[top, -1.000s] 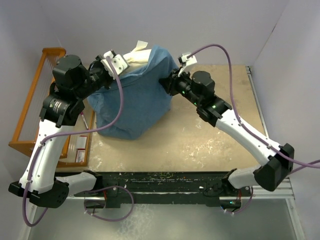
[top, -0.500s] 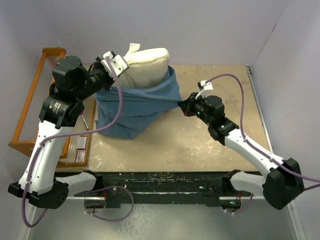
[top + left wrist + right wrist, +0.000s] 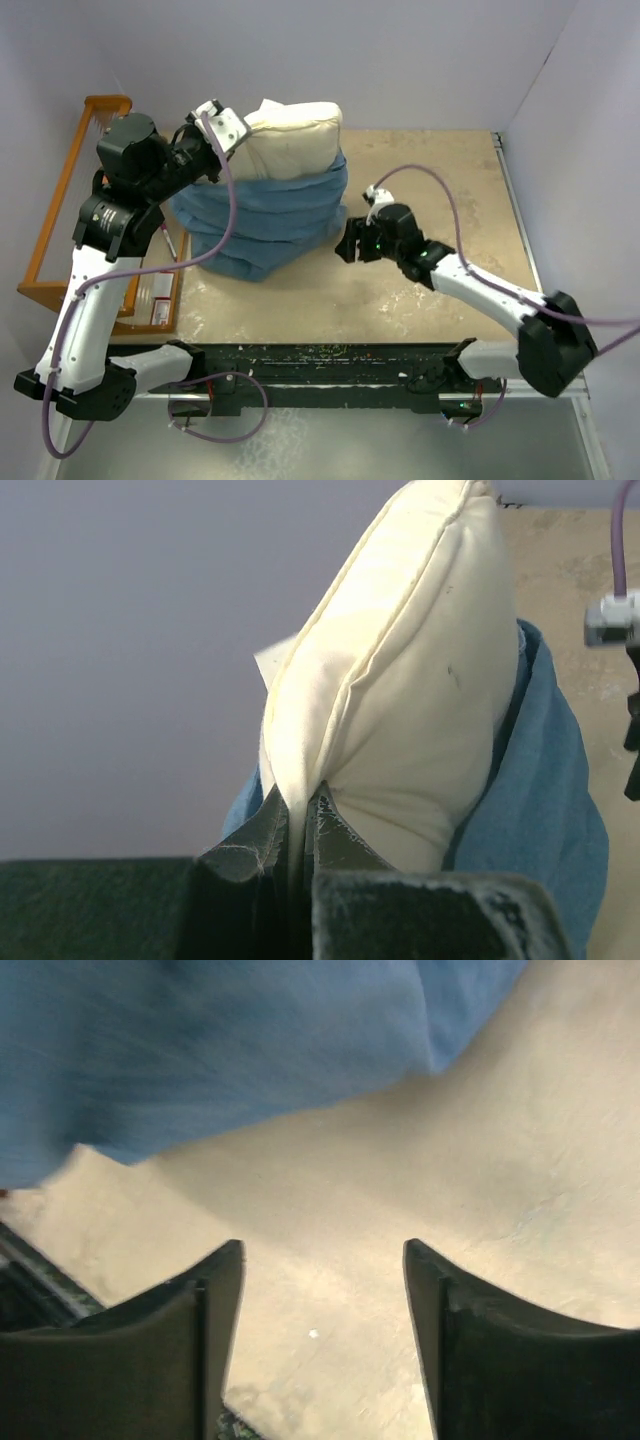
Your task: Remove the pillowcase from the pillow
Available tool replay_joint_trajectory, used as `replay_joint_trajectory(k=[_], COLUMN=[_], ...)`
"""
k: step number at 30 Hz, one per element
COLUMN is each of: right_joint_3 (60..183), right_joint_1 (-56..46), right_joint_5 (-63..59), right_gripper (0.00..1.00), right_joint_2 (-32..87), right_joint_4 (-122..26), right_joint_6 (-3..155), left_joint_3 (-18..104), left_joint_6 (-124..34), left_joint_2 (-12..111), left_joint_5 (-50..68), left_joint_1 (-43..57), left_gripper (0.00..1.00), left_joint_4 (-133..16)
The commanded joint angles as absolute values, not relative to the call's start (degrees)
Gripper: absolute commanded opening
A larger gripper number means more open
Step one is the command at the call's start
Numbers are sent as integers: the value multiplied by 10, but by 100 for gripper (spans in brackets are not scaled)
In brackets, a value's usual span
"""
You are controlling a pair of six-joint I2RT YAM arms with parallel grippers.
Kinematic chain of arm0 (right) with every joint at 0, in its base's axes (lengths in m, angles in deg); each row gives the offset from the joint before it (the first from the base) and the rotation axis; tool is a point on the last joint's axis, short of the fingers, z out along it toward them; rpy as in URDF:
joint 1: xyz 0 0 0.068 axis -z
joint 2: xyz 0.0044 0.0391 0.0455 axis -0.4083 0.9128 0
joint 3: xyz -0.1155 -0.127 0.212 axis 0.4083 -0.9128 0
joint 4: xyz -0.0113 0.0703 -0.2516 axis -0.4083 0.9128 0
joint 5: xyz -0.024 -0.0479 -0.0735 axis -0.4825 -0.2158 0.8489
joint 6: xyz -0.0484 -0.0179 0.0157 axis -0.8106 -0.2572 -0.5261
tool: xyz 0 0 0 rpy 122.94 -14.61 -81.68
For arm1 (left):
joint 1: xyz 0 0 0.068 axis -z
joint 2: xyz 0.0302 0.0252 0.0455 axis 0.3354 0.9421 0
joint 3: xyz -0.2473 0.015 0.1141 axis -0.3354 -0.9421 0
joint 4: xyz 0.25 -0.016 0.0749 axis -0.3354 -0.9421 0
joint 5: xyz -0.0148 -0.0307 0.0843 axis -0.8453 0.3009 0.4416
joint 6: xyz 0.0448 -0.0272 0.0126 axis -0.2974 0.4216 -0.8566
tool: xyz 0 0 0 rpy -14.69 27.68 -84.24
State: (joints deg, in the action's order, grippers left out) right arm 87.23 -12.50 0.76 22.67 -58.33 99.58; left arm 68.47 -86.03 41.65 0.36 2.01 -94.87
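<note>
Left gripper [image 3: 298,802] clamped on pillow [image 3: 295,138] edge seam — cream upper part upright, bare. Pillowcase [image 3: 262,218] bunched in folds round pillow's lower part, on table [image 3: 430,180]. Right gripper [image 3: 322,1252] — jaws apart, empty, near pillowcase edge.

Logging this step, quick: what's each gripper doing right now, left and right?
Left gripper: closed, pinching the edge of the plump cream-white pillow.
Right gripper: open, holding nothing, near the wrinkly dusty-blue fabric pillowcase.
</note>
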Motion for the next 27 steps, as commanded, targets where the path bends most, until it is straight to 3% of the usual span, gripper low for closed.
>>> replay_joint_trajectory(k=[1, 5, 13, 21, 27], right_joint_3=[1096, 1321, 1566, 1649, 1617], right_joint_1=[-119, -119, -152, -244, -256], right_joint_5=[38, 32, -101, -111, -90], right_gripper=[75, 99, 100, 100, 93], right_joint_2=[81, 115, 251, 359, 371], right_joint_4=[-402, -269, -152, -62, -74], right_joint_6=[910, 804, 633, 548, 540], left_joint_3=[694, 661, 628, 617, 618], left_joint_6=[-856, -859, -906, -928, -941], left_joint_2=[371, 367, 367, 363, 363], left_joint_5=[-45, -103, -173, -225, -258], left_joint_1=[17, 17, 17, 17, 17], left_gripper=[0, 0, 0, 0, 0], left_joint_4=[-839, -879, -955, -981, -1008])
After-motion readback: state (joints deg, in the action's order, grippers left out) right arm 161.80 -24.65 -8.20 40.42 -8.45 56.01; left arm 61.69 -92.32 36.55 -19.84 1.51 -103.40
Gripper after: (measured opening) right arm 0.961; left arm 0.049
